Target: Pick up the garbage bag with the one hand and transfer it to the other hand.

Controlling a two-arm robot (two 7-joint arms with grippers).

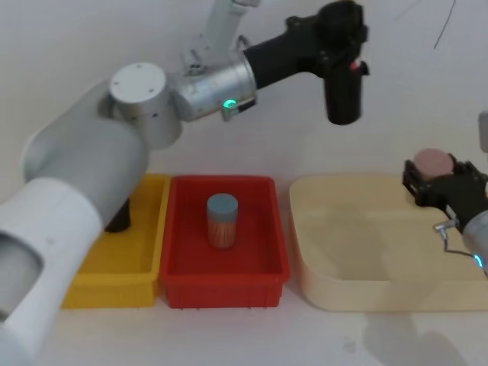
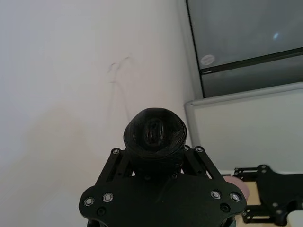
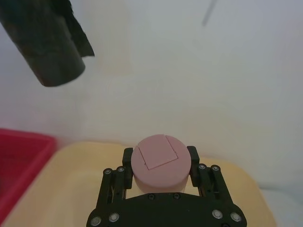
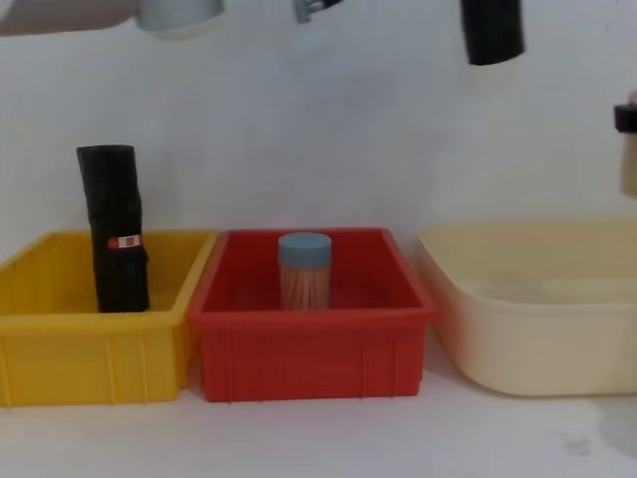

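Observation:
My left gripper (image 1: 343,59) is raised high behind the bins and is shut on the garbage bag (image 1: 343,95), a tight black roll with a small red label that hangs upright from the fingers. The left wrist view looks down the roll's end (image 2: 154,135), clamped in the left gripper (image 2: 156,151). The bag's lower end shows in the chest view (image 4: 491,30) and the right wrist view (image 3: 45,45). My right gripper (image 1: 435,169) hovers over the cream tub's far right, shut on a pink-lidded jar (image 3: 162,163), below and to the right of the bag.
A second black roll (image 4: 117,229) stands upright in the yellow bin (image 4: 60,344) at the left. The red bin (image 4: 309,349) in the middle holds a blue-lidded jar (image 4: 304,269). The cream tub (image 4: 518,349) sits at the right. A white wall is behind.

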